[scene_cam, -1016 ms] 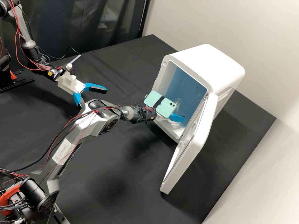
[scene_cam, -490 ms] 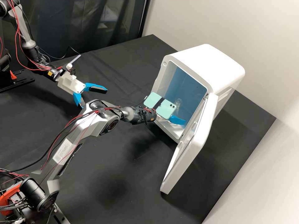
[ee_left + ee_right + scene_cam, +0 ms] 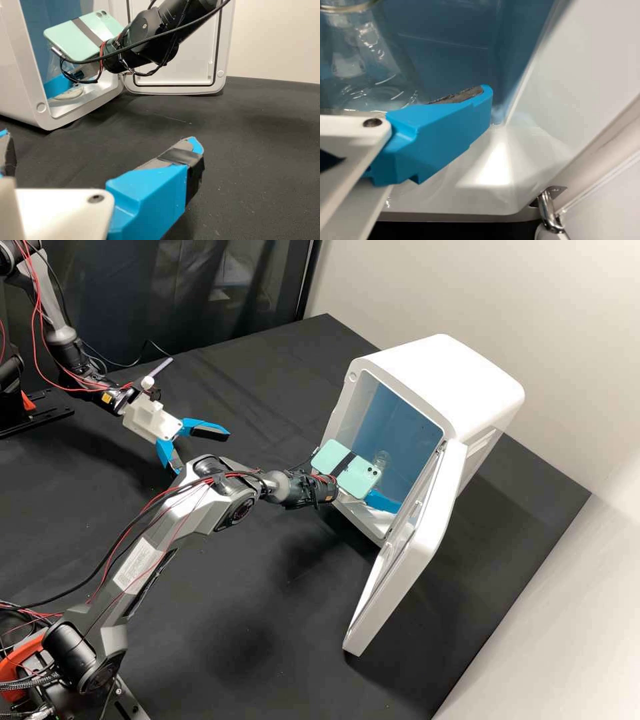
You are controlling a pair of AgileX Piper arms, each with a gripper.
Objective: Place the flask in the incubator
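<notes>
You have the clear glass conical flask upright inside the open white boxy incubator, placement near done; whether the right pincer beside it grips cannot be told, and the left pincer hangs spread and empty, well apart from the incubator.

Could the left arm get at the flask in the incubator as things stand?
Probably not. The flask stands deep inside the incubator, and the right arm fills much of its open front. The left gripper hangs over the bench, well apart.
</notes>
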